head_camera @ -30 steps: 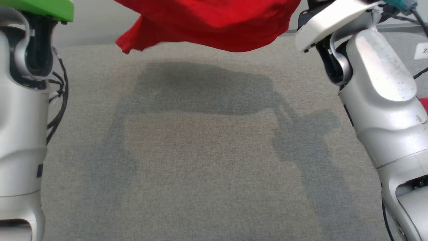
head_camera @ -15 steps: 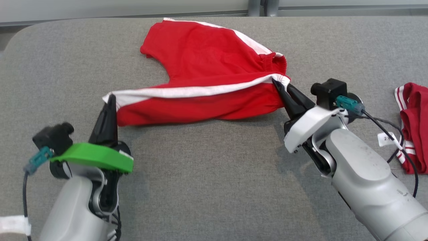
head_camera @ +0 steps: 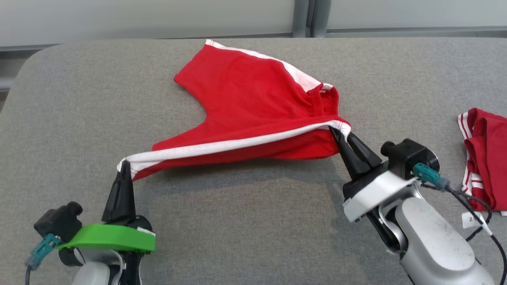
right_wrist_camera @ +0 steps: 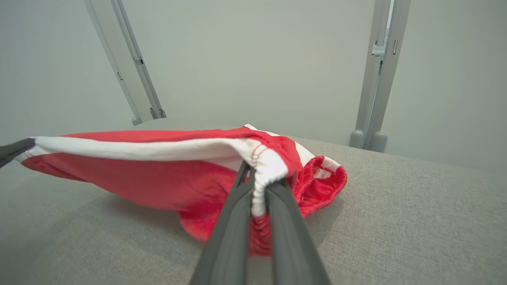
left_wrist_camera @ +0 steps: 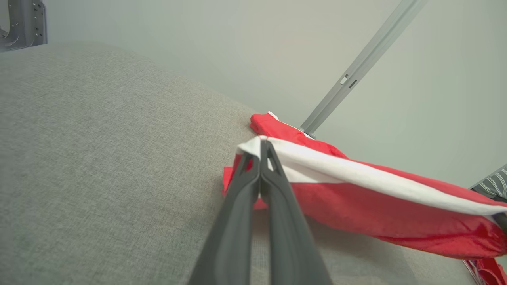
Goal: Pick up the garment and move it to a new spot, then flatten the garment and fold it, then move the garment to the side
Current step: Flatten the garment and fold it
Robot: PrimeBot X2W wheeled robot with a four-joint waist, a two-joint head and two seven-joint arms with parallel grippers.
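2 grips on red shorts point(head_camera: 245, 103): L gripper point(head_camera: 125, 164), R gripper point(head_camera: 336, 133), taut

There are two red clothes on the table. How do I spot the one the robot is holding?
Look at the big grey padded table. In its middle are red shorts with a white side stripe, stretched between the robot's two shut jaws. The other red garment sits bunched far to the right, untouched.

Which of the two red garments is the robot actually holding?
The middle garment, pinched along its white-striped edge by the left gripper and the right gripper. The other garment lies untouched at the far right.
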